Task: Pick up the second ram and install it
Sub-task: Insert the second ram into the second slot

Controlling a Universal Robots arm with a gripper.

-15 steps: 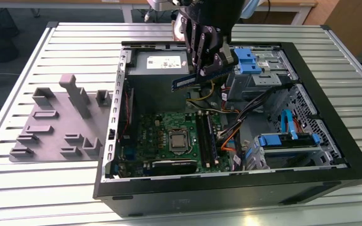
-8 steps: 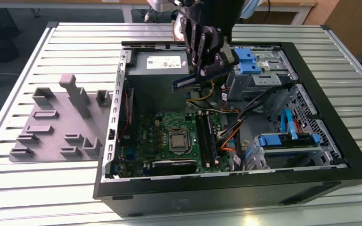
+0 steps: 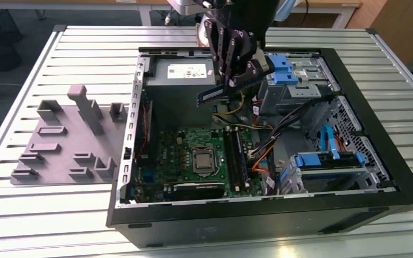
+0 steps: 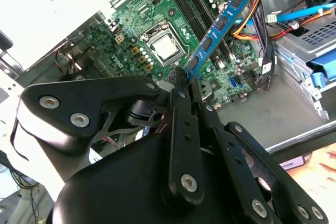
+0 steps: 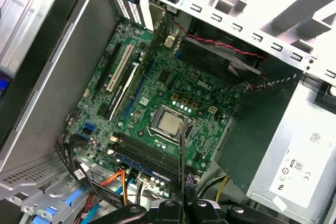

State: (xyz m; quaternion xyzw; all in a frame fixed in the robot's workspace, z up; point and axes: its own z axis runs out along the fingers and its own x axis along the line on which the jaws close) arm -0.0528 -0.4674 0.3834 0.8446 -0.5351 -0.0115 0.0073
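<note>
So the gripper (image 3: 236,72) has its fingers clamped tight near the middle of the second ram (image 3: 229,88), and the blue stick juts out past the fingertips at a slant. It's hanging in the air over the open PC case (image 3: 378,177), above the green motherboard (image 3: 192,161). The gray holder tray (image 3: 63,145) sits on the tabletop (image 3: 84,43), off to the exterior view's left.

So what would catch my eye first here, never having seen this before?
Probably the black gripper above the open computer case, clamped on a slim blue ram stick held in the air. Below it lies the green motherboard, its shiny square processor in the middle.
</note>
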